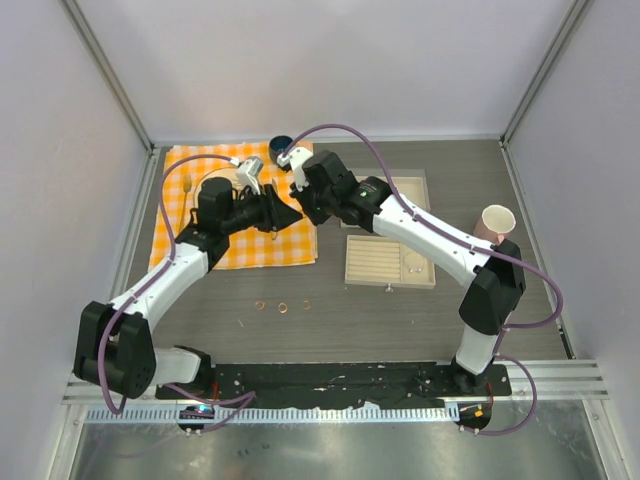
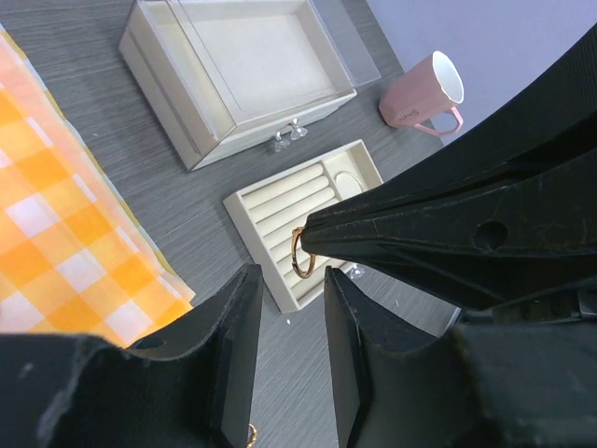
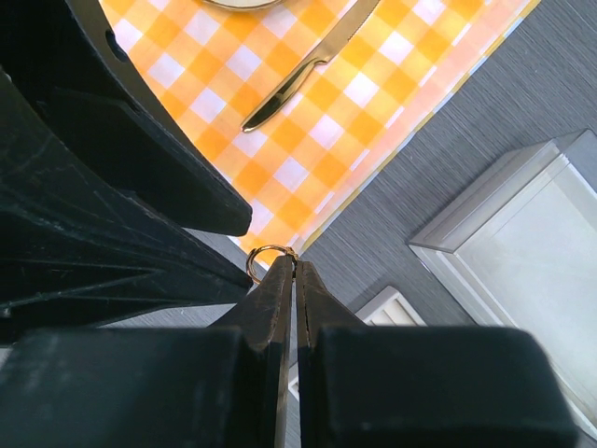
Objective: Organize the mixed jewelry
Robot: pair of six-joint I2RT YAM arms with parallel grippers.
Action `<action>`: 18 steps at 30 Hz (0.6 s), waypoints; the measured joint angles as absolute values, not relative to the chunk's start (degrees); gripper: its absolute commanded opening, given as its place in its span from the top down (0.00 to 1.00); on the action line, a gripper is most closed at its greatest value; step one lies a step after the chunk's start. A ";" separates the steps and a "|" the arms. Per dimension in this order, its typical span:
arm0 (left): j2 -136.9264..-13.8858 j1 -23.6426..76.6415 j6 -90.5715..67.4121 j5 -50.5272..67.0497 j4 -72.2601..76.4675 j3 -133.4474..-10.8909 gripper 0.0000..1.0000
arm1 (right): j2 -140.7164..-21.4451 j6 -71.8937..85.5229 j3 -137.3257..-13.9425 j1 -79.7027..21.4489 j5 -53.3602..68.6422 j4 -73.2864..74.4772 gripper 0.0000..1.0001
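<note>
Gold ring (image 3: 251, 266), thin plain hoop

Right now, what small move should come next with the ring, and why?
Probably ease the left gripper forward until its open fingers straddle the gold ring. The right gripper is shut on it at its very tip, and the ring sits just beyond the left fingertips.

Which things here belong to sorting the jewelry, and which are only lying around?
Job: gold ring in the right hand; loose small rings; slotted tray; lidded box.
Lying about: pink cup; checked cloth; knife.
</note>
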State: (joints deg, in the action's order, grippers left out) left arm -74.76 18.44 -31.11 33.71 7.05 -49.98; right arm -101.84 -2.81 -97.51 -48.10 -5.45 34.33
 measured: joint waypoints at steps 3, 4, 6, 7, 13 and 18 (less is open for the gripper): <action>-75.00 18.50 -31.24 33.71 7.07 -49.98 0.65 | -101.84 -2.81 -97.51 -48.10 -5.45 34.33 0.99; -75.05 18.50 -31.29 33.71 7.07 -49.98 0.65 | -101.84 -2.81 -97.51 -48.10 -5.45 34.33 0.99; -75.09 18.52 -31.33 33.71 7.07 -49.98 0.65 | -101.84 -2.81 -97.51 -48.10 -5.45 34.33 0.99; -75.13 18.55 -31.38 33.74 7.09 -49.98 0.65 | -101.84 -2.79 -97.51 -48.10 -5.45 34.33 0.99; -75.48 18.70 -31.64 33.80 7.38 -49.98 0.67 | -101.84 -2.63 -97.51 -48.10 -5.32 34.33 0.99; -75.94 18.72 -32.38 34.13 7.66 -49.98 0.70 | -101.84 -2.59 -97.51 -48.10 -5.21 34.33 0.99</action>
